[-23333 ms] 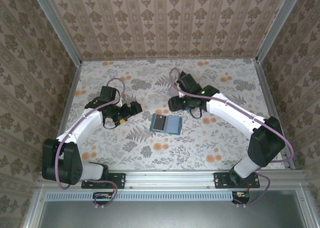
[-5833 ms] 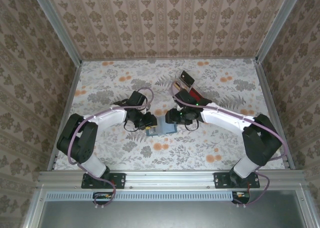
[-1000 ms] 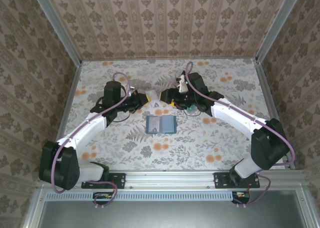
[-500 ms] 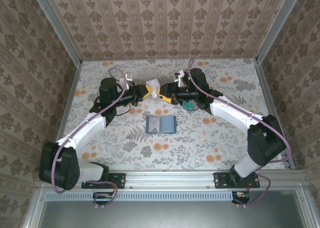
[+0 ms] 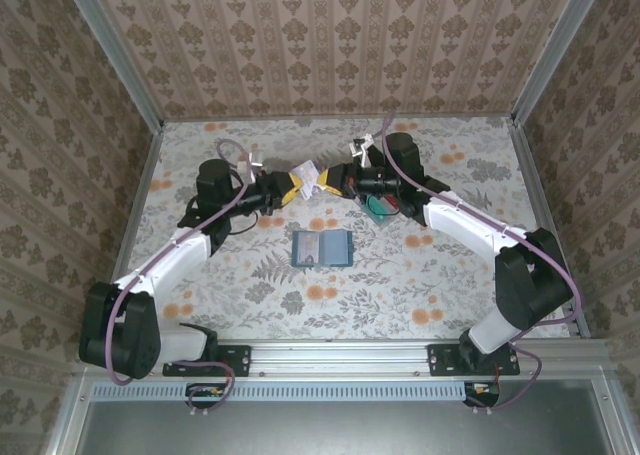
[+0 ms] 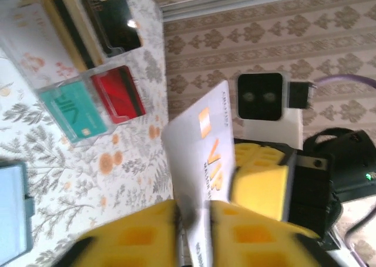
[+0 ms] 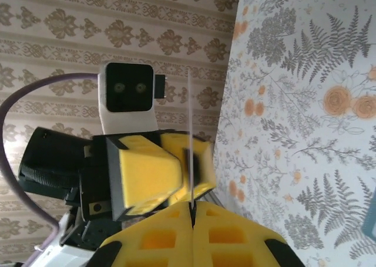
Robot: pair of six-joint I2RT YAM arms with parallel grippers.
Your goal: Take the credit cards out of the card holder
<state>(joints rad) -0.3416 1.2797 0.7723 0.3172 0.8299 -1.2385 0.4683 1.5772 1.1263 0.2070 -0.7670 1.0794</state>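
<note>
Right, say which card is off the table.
The white card, held in mid-air between left pincer and right pincer; the red card, teal card and black card lie in the clear tray.

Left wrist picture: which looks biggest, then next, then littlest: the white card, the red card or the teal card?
1. white card, though it is nearest the camera.
2. red card and teal card: they look alike, so no ranking.
</note>
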